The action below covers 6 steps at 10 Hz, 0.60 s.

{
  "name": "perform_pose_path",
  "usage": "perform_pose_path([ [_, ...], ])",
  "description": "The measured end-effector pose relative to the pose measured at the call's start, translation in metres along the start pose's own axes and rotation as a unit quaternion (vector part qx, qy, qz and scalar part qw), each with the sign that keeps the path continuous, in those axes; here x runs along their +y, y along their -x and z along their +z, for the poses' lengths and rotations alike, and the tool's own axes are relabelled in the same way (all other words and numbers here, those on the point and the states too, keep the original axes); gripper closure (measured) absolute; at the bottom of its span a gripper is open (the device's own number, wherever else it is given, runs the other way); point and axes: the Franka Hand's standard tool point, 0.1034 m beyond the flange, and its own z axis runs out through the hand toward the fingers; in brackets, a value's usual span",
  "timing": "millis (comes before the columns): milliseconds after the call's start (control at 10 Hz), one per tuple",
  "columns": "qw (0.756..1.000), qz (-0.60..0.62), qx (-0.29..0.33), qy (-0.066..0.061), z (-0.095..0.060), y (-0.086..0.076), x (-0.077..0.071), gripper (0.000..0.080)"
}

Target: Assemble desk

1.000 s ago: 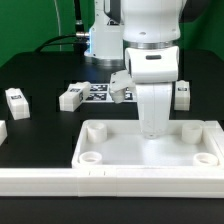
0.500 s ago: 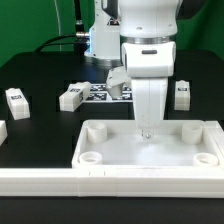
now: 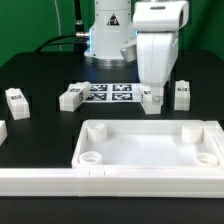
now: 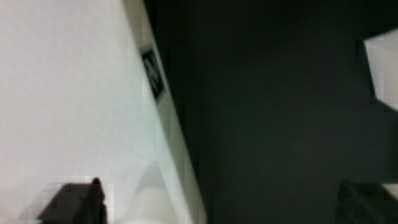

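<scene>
The desk's white tray-like tabletop (image 3: pixel 150 150) lies at the front, with round sockets in its corners. My gripper (image 3: pixel 153 101) hangs open above the table just behind the tabletop's far edge, and nothing is between its fingers. White square legs lie apart on the black table: one (image 3: pixel 17 100) at the exterior view's left, one (image 3: pixel 70 97) beside the marker board, one (image 3: pixel 182 93) at the right. In the wrist view my gripper (image 4: pixel 222 205) is open over dark table. Beside it are the tabletop (image 4: pixel 63 90) and the dark tag (image 4: pixel 153 75) on its edge.
The marker board (image 3: pixel 108 93) lies flat behind the tabletop. A long white rail (image 3: pixel 40 180) runs along the table's front edge. The robot's base (image 3: pixel 105 40) stands at the back. Another white piece (image 4: pixel 384 70) shows at the wrist view's edge.
The gripper has opened, risen off the tabletop's far part and moved back toward the exterior view's right. The tabletop stays where it was.
</scene>
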Motion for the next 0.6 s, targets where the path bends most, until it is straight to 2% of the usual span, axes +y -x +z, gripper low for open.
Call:
perform_pose_path([
  [400,1.0,0.009,0.0,-0.002,0.003,0.0013,-0.0006,0.0151],
  [500,1.0,0.027,0.002,-0.001,0.0024,0.0015,-0.0009,0.0151],
  [600,0.994,0.109,0.008,0.004,0.0002,0.003,-0.0052,0.0151],
])
